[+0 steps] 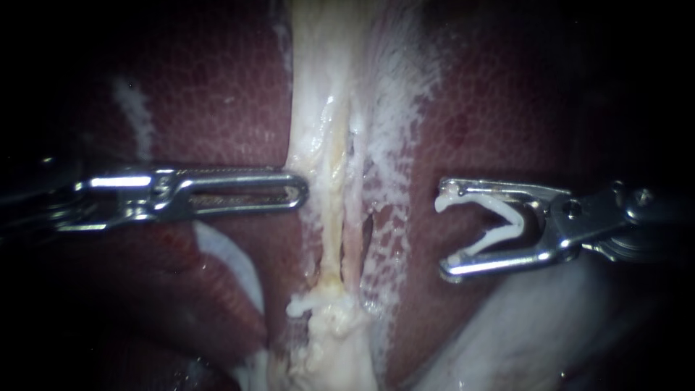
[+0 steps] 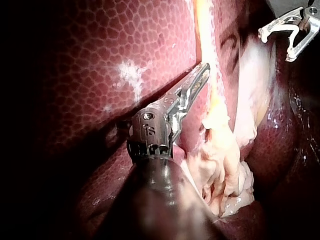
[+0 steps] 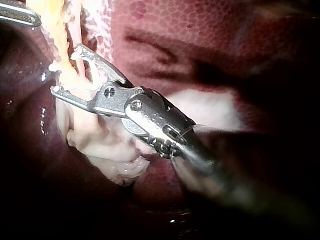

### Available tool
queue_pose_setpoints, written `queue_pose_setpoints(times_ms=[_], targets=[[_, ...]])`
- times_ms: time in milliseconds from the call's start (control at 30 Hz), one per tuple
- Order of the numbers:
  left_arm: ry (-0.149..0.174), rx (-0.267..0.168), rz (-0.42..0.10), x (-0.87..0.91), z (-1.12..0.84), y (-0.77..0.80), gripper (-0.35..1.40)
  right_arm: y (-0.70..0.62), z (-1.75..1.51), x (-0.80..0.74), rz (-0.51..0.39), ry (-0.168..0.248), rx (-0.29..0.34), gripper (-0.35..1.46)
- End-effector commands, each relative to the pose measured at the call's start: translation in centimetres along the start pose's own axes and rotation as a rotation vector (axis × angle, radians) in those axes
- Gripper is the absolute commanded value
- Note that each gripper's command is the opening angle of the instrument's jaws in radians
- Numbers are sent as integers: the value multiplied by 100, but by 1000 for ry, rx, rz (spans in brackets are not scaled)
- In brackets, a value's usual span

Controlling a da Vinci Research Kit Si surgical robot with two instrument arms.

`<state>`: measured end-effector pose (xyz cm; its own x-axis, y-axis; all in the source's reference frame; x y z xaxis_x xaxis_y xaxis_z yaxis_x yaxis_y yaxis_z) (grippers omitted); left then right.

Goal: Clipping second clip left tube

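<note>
Two thin tubes run down the middle of the endoscope view: a yellowish left tube (image 1: 331, 210) and a pinker right tube (image 1: 353, 239), both in pale tissue. My left instrument (image 1: 298, 194) comes in from the left. Its slotted jaws lie together and the tip touches the pale tissue beside the left tube (image 2: 214, 85). My right instrument (image 1: 441, 235) stands off to the right of both tubes. Its jaws stand wide apart and carry an open white clip (image 1: 492, 232). In the right wrist view the clip-carrying jaws (image 3: 62, 70) show in front of the yellow strand (image 3: 59, 30).
Dark red liver (image 1: 203, 94) lies on both sides of the strand. A lumpy pale mass (image 1: 329, 326) hangs at the strand's lower end. Smooth pale tissue (image 1: 507, 340) lies below the right instrument. A white fold (image 1: 232, 261) sits under the left instrument.
</note>
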<state>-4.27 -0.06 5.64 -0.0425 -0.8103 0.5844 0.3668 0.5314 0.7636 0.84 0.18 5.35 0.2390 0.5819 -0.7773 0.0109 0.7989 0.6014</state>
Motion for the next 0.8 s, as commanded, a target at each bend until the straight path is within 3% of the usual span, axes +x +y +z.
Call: queue_pose_setpoints(times_ms=[33,267,467,800], targets=[[0,-1,0,0,0,0,-35,0,0,0,0,0,0,60],[1,2,-4,-7,-4,-2,-35,-1,4,-5,26,1,2,60],[5,9,-15,-26,-17,-9,-35,-1,21,-24,78,-3,10,60],[-25,14,-31,-61,-46,-23,-35,5,58,-57,133,-89,35,58]])
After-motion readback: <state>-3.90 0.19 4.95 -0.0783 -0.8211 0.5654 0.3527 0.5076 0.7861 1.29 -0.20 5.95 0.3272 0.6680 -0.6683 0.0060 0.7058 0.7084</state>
